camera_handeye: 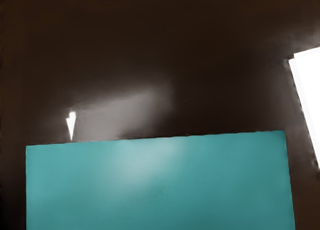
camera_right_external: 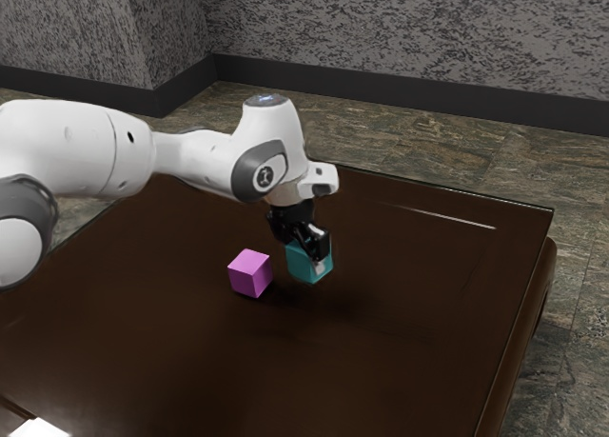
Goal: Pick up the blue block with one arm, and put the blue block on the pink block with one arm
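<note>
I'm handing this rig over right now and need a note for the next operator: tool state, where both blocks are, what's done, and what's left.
Tool: shut on the blue block.
Blue block: held tilted, apparently just clear of the table, beside the pink block on the exterior view's right.
Pink block: resting on the table, nothing on top.
Done: the grasp, and apparently the lift.
Left: raise it higher, carry it over the pink block, set it on top, release.

The arm (camera_right_external: 190, 161) reaches down, its tilted fingers (camera_right_external: 311, 237) clamped on the blue block (camera_right_external: 301, 262).
</note>
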`<action>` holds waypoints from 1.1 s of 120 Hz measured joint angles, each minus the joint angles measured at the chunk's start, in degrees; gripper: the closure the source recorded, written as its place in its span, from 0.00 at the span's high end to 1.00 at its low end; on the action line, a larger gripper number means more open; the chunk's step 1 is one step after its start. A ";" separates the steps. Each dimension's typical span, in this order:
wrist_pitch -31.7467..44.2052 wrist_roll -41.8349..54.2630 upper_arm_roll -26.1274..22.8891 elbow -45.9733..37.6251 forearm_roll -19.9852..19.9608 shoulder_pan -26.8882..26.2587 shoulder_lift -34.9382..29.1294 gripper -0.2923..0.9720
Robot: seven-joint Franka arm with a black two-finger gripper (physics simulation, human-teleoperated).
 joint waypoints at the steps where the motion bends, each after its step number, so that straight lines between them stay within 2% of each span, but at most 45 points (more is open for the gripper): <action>1: 0.00 0.01 0.10 -0.32 0.05 0.05 -0.49 0.50; 17: 0.06 -0.08 1.80 -9.52 1.34 3.51 -10.11 0.50; 24: 0.06 -0.26 1.95 -11.74 2.00 5.05 -11.92 0.50; 47: 0.09 -0.70 2.01 -12.55 2.95 7.31 -12.40 0.52; 90: 0.11 -0.84 1.94 -8.87 3.01 8.40 -7.97 0.52; 116: 0.00 -0.31 1.95 -9.01 2.43 8.34 -8.24 0.65; 124: -0.05 -0.15 2.18 -9.29 2.43 7.97 -9.76 0.68; 132: -0.58 -0.03 3.10 -10.21 4.14 6.92 -16.91 0.70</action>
